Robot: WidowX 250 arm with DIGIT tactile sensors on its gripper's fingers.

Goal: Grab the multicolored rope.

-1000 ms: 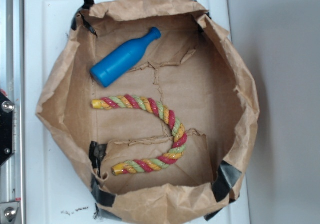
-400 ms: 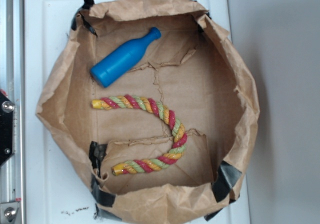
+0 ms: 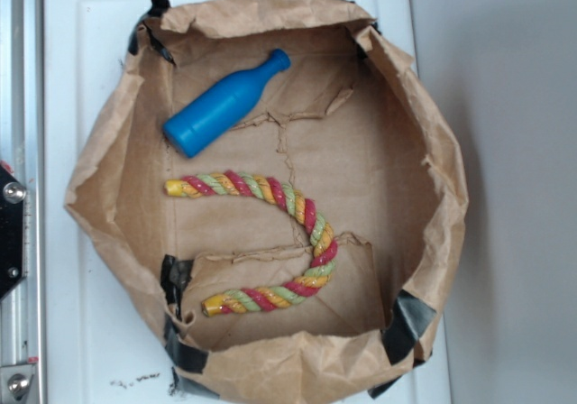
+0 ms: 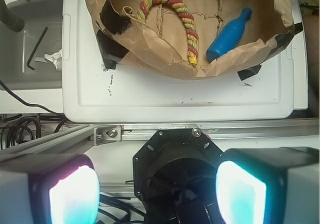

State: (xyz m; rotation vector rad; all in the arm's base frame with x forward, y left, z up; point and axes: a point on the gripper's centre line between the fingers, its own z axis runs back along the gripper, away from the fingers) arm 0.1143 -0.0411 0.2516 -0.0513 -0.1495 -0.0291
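My end effector hangs released, well short of the paper bag. The rope lies curled inside beside the bottle. Approach comes first: I must travel over the bag's rim and descend onto the rope.

twisted fibrous multicolored rope; crumpled matt paper bag

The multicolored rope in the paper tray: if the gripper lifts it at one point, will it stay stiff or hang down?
The multicolored rope lies in a hook-shaped bend, so it probably flexes and its ends may droop. Its thick twisted strands should give the fingers decent grip. It seems unlikely to roll, unlike the blue bottle.
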